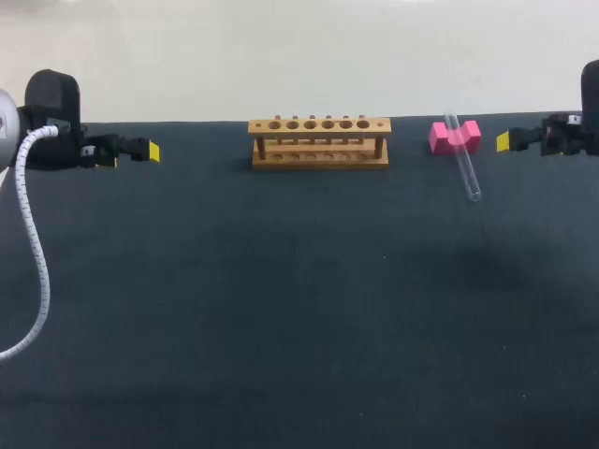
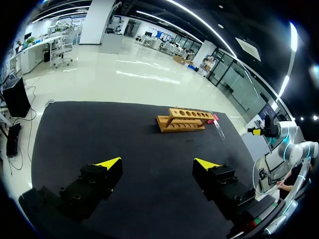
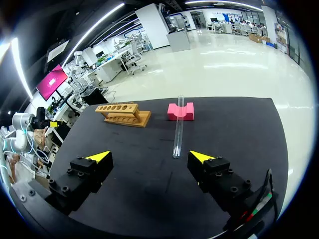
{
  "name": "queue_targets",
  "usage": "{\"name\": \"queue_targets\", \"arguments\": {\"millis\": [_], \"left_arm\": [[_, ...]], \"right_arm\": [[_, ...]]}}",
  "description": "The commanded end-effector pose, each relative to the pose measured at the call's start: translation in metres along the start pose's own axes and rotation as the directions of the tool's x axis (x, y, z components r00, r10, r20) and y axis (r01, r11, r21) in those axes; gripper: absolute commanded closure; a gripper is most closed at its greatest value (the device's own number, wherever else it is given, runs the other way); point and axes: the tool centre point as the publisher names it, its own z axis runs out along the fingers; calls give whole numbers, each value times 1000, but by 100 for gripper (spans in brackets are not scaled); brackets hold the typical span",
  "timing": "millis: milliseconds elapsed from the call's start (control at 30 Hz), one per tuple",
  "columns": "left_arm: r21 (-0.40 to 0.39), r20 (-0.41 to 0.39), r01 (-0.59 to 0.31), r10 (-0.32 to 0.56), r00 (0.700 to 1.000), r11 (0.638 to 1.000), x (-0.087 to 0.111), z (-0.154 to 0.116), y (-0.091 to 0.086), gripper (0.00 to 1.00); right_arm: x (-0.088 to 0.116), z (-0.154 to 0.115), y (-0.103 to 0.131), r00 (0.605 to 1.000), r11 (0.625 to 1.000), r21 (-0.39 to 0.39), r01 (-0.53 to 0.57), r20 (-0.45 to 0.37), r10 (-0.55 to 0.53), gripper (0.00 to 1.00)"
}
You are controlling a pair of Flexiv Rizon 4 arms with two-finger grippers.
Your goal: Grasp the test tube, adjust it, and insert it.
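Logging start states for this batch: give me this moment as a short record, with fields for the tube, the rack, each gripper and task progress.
test tube: lies tilted, one end propped on the pink block, the other on the table
rack: wooden, beside the pink block and apart from it, no tube in it
left gripper: open, empty, far from the tube
right gripper: open, empty, tube ahead of it
progress: tube not yet grasped
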Motion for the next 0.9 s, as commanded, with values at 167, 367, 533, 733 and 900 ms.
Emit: {"name": "queue_targets", "arguments": {"millis": [167,367,533,733,900], "left_arm": [[-6,-6,1,-1,1000,1000,-1,0,-1,0],[-6,-6,1,-1,1000,1000,-1,0,-1,0],[-6,-6,1,-1,1000,1000,-1,0,-1,0],[-6,-6,1,-1,1000,1000,-1,0,-1,0],[49,-3,-59,59,998,997,-2,3,0,0]], "right_arm": [[0,0,1,1000,1000,4,0,0,0,0],[0,0,1,1000,1000,4,0,0,0,0],[0,0,1,1000,1000,4,0,0,0,0],[0,0,1,1000,1000,4,0,0,0,0],[0,0,1,1000,1000,4,0,0,0,0]]}}
